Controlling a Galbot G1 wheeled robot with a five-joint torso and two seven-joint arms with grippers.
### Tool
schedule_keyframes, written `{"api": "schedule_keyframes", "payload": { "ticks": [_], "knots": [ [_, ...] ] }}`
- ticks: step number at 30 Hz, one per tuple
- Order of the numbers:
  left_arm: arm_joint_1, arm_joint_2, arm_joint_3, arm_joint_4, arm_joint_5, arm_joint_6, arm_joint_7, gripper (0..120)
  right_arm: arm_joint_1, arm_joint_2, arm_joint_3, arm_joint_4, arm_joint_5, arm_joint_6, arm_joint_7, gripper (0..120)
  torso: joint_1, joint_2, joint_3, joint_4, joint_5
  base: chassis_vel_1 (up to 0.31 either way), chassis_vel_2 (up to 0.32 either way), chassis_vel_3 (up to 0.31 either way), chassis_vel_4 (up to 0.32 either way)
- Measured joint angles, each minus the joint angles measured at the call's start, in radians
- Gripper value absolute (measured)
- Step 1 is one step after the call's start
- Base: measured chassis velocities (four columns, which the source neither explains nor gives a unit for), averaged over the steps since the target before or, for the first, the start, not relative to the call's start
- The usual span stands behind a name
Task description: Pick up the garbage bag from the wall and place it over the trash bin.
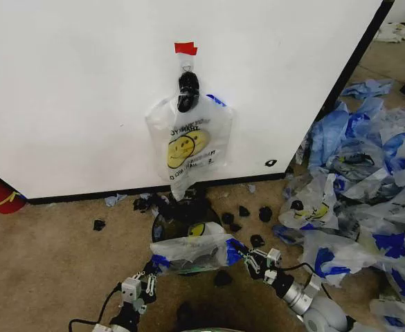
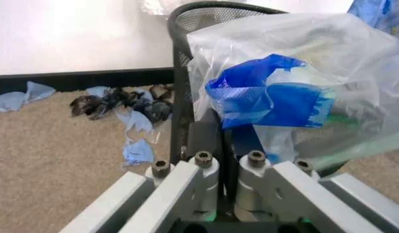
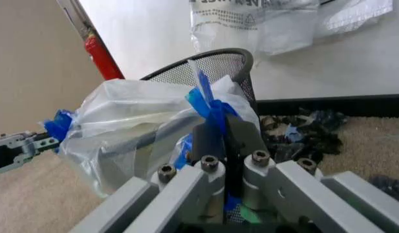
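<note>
The garbage bag (image 1: 192, 250) is lying stretched over the black mesh trash bin (image 1: 166, 225), between both pincers. The left gripper (image 1: 154, 266) is pinching its blue handle; the right gripper (image 1: 240, 250) is pinching the opposite blue edge.

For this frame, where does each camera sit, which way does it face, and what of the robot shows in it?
Head view: high up, looking forward and down at the white wall, the garbage bag over the trash bin, both arms low in frame.
Left wrist view: behind the left gripper, shut on the bag's blue handle.
Right wrist view: behind the right gripper, pinching the bag's other side; the left gripper beyond.
Shared: bag, bin, wall.
</note>
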State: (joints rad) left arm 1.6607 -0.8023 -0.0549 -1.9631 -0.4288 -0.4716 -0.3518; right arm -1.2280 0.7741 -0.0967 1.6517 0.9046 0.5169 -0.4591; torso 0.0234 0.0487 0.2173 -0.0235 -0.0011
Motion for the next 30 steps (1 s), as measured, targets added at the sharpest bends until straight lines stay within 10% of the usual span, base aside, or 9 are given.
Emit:
{"api": "schedule_keyframes", "payload": {
  "ticks": [9, 30],
  "knots": [
    [0.007, -0.023, -0.008, 0.027, 0.036, 0.01, -0.03, 32, 0.003, 0.002, -0.003, -0.002, -0.019, 0.0, 0.016, 0, 0.0, 0.0, 0.0, 0.0, 0.0001, 0.0, 0.0, 0.0, 0.0],
    [-0.037, -0.055, 0.018, 0.073, 0.03, 0.019, -0.086, 47, 0.003, 0.039, -0.004, -0.032, -0.055, 0.008, 0.041, 0, 0.0, 0.0, 0.0, -0.0001, 0.0, 0.0, 0.0, 0.0, 0.0]
  ]
}}
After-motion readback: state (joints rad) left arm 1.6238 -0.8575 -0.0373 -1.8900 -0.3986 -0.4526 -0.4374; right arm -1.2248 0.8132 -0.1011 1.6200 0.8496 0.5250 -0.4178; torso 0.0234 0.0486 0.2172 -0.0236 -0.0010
